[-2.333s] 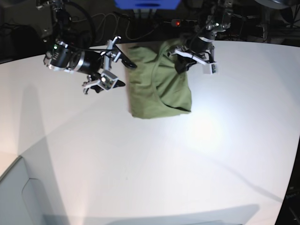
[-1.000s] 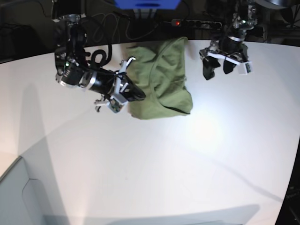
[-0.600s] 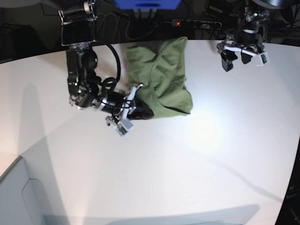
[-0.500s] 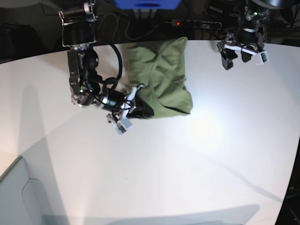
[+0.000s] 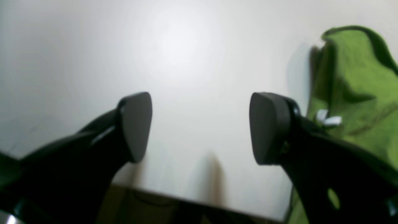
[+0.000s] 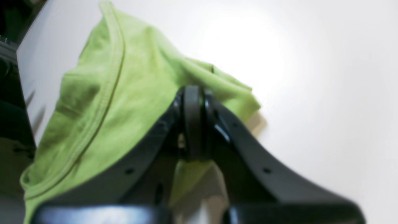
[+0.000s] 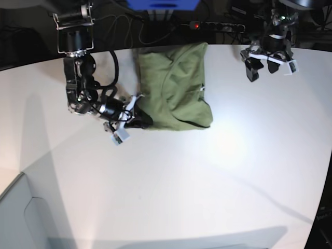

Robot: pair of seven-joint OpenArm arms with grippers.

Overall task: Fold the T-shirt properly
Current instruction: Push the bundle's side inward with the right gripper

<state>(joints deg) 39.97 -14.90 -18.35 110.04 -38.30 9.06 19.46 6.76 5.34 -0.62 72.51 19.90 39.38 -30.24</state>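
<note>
The olive-green T-shirt [image 7: 174, 85] lies folded into a rough rectangle at the far middle of the white table [image 7: 207, 181]. My right gripper [image 7: 140, 120] is shut, and its tips press against the shirt's near left corner. In the right wrist view the closed fingers [image 6: 192, 124] lie over the T-shirt [image 6: 102, 102], with a bit of cloth visible between them. My left gripper [image 7: 267, 63] hangs open above bare table, well right of the shirt. In the left wrist view that left gripper [image 5: 202, 127] holds nothing, and the T-shirt [image 5: 357, 93] with a white tag [image 5: 329, 119] lies off to its right.
A power strip [image 7: 218, 25] with a red light, loose cables and a blue object [image 7: 162, 4] sit behind the table's far edge. The table's front left corner ends at a pale edge [image 7: 21, 174].
My right gripper, now shut, has slid left along the shirt's near edge to its left corner, and the shirt's left side shifted slightly. My left gripper has moved away from the shirt and opened.
</note>
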